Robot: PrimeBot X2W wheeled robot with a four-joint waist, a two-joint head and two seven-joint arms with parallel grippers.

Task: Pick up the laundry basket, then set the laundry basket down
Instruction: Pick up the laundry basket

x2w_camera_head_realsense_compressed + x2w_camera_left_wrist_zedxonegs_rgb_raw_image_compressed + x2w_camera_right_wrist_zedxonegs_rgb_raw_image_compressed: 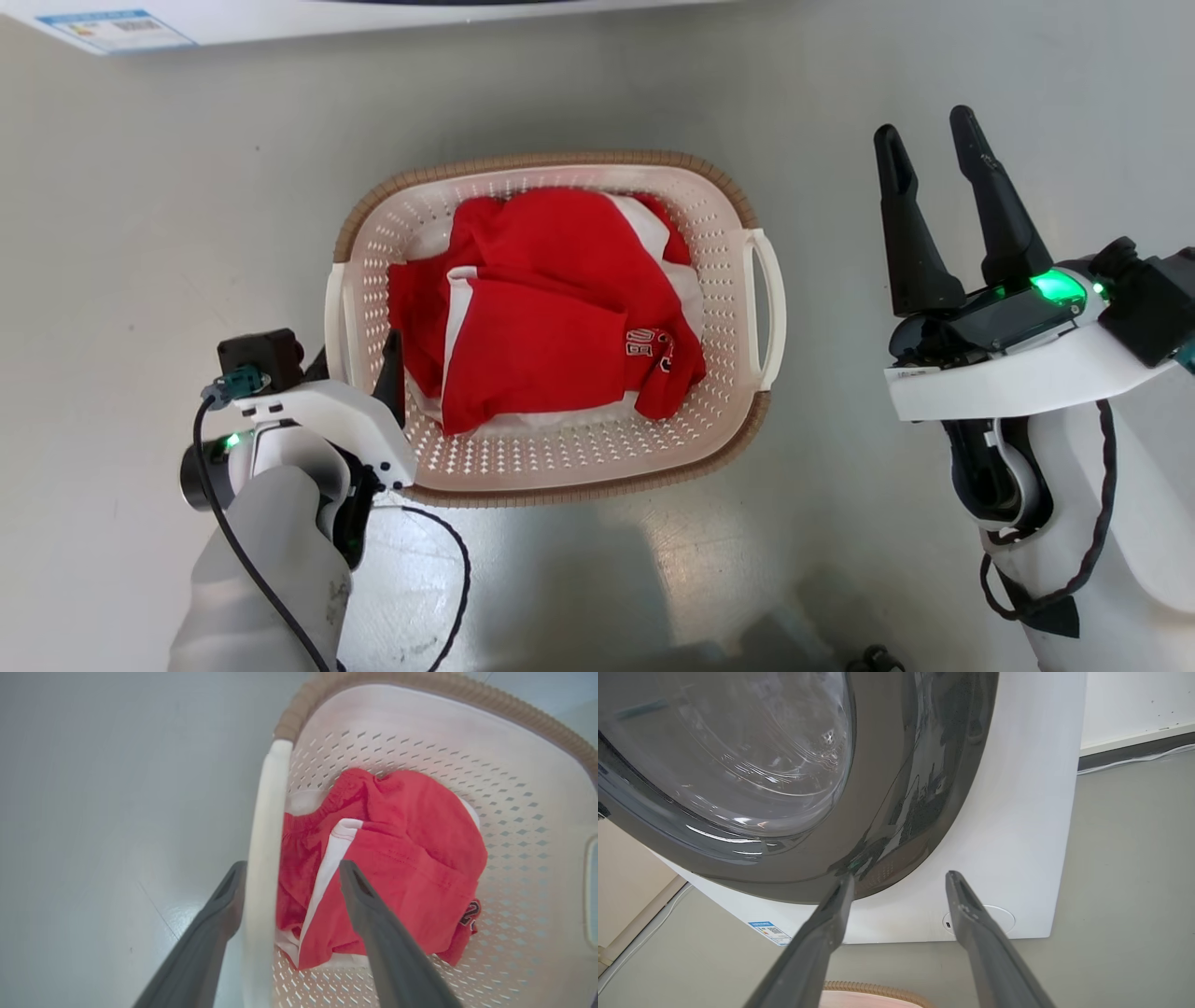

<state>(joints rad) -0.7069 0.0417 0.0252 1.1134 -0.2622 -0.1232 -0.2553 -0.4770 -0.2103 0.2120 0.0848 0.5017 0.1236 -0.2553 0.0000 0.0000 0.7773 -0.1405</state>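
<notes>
The laundry basket [551, 161] stands on the grey floor in the middle of the head view, cream-white and perforated, with a brown woven-look rim. Red and white clothes [551, 308] lie inside it. My left gripper [364, 369] is open at the basket's left side. In the left wrist view the white loop handle [262, 858] runs between the gripper's [289, 870] two fingers, one outside the basket and one over the clothes. My right gripper [926, 128] is open, off to the right of the basket's other handle [770, 308] and apart from it.
A white washing machine [1017, 812] with a dark round door [738, 765] stands just ahead of the right gripper [900, 878]; its lower edge [280, 19] shows beyond the basket. The basket's rim [873, 991] peeks in below. A wall and skirting [1134, 751] lie right of the machine.
</notes>
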